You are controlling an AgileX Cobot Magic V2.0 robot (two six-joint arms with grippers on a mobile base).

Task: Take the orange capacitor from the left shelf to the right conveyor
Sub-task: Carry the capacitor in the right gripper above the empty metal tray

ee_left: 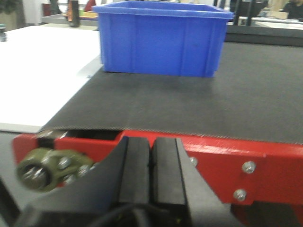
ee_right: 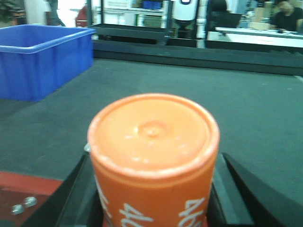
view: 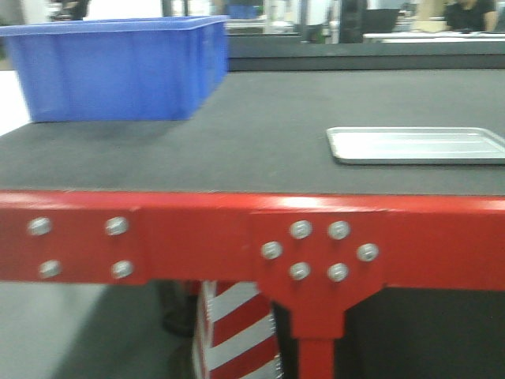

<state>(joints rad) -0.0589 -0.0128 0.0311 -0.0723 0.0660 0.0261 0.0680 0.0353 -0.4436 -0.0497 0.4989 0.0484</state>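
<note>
The right gripper point(ee_right: 155, 161) reaches out roughly level over the near edge of the right conveyor point(ee_right: 246, 109), with a strip of its red frame point(ee_right: 28, 187) showing below at the left. Its two black fingers point(ee_right: 78, 189) are spread just wide enough to clasp the orange capacitor point(ee_right: 154, 135), one against each side. The capacitor stands upright between them, its flat top towards the camera and its white digits partly readable on the side. Whether its base touches the matting cannot be told. The left gripper point(ee_left: 151, 146) sits low in front of the conveyor's near edge, towards the left end, aimed across the matting. Its finger pads point(ee_left: 137, 165) are pressed flat together with nothing between them. A blue bin point(view: 118, 71) sits at the far left corner of the conveyor, and a silver tray point(view: 418, 146) lies by the near edge towards the right
</note>
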